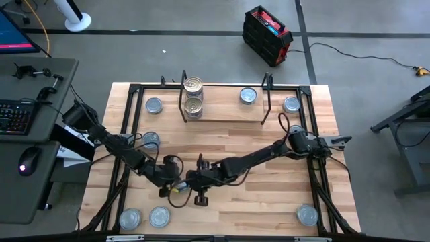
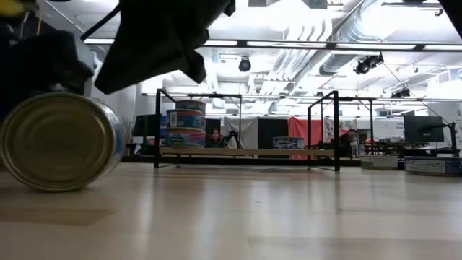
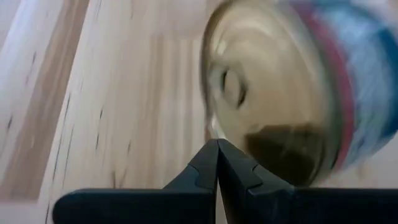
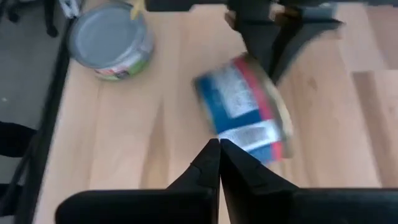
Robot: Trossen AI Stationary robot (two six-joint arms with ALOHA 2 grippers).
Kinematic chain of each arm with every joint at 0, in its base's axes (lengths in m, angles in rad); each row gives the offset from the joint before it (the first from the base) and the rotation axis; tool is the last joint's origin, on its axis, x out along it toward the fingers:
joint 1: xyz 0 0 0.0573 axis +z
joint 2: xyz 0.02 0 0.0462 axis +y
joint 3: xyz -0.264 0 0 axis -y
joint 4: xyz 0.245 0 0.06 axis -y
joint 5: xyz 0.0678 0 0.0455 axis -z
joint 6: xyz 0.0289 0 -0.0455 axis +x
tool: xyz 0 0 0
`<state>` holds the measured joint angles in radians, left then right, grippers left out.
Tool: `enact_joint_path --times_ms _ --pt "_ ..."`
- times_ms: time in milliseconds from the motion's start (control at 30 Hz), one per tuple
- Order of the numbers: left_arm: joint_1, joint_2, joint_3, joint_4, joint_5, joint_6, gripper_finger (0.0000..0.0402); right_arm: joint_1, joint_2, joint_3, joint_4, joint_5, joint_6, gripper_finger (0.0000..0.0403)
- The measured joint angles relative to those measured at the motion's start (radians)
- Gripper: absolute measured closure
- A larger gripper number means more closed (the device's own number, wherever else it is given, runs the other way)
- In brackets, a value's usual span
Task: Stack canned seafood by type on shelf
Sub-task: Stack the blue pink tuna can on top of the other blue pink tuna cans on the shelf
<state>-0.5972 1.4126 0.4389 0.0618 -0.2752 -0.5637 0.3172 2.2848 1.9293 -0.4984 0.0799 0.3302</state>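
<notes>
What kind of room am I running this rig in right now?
Most likely a robotics lab or workshop, not a shop. The wooden table sits on a bare concrete floor beside a desk with a keyboard, a black-and-red tool case lies on the floor, and exposed ducts run overhead.

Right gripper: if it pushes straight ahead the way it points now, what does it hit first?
Most likely the tipped blue-and-red can, lying on its side just ahead of the shut right gripper; depth is unclear.
</notes>
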Motion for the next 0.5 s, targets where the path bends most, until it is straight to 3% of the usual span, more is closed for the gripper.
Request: enact_joint_path --times_ms 200,333,500 --pt "-0.019 -0.121 -0.001 -0.275 0.007 -0.171 0.0401 -0.015 -0.018 0.117 -0.084 -0.009 -0.081 0.0403" --pt "-0.084 -0.248 0.0 -0.353 -0.021 -0.306 0.0401 -0.04 -0.014 0.197 -0.147 -0.067 -0.087 0.0396" --pt "-0.182 -0.353 0.0 -0.339 -0.178 -0.55 0.0401 -0.071 -0.009 0.2 -0.171 -0.115 -0.166 0.0323"
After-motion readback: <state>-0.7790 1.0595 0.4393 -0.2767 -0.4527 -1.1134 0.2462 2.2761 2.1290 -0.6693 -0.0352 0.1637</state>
